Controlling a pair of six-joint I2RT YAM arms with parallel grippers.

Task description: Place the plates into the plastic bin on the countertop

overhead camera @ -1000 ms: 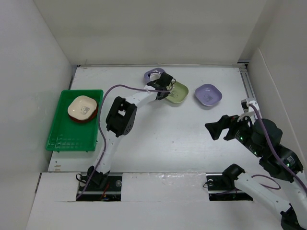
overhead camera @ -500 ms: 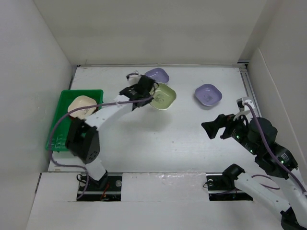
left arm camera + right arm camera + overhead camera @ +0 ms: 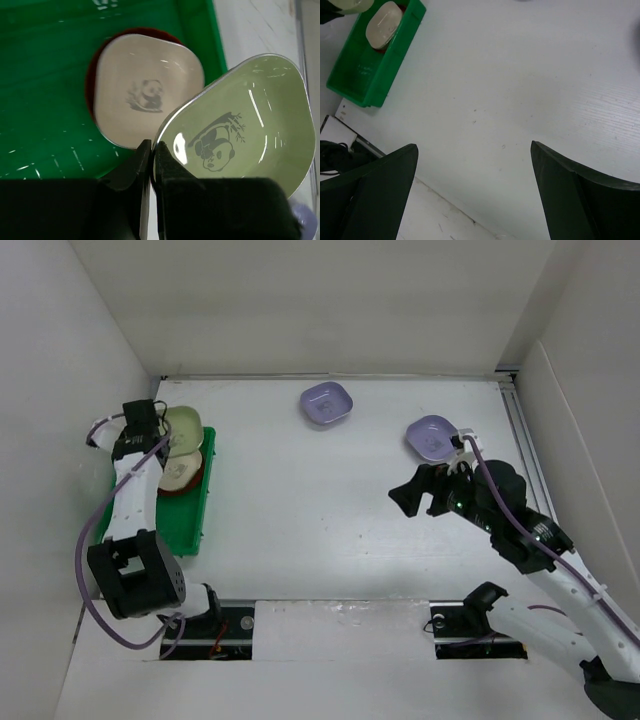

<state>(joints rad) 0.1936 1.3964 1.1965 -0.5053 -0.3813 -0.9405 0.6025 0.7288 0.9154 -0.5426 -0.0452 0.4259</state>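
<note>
Left wrist: left pincer (image 3: 152, 148) grips edge of olive-green dish (image 3: 240, 135).

The olive-green dish (image 3: 240, 135), printed with a panda, is pinched at its near rim by the left gripper (image 3: 151, 150) and is seen overlapping the right wall of the green plastic bin (image 3: 45, 100). Inside the bin, a cream dish (image 3: 145, 90) with a panda print is seated on a red-brown plate (image 3: 91, 85), of which only a dark edge is shown. White countertop (image 3: 255, 25) is seen beyond the bin's wall.
</note>
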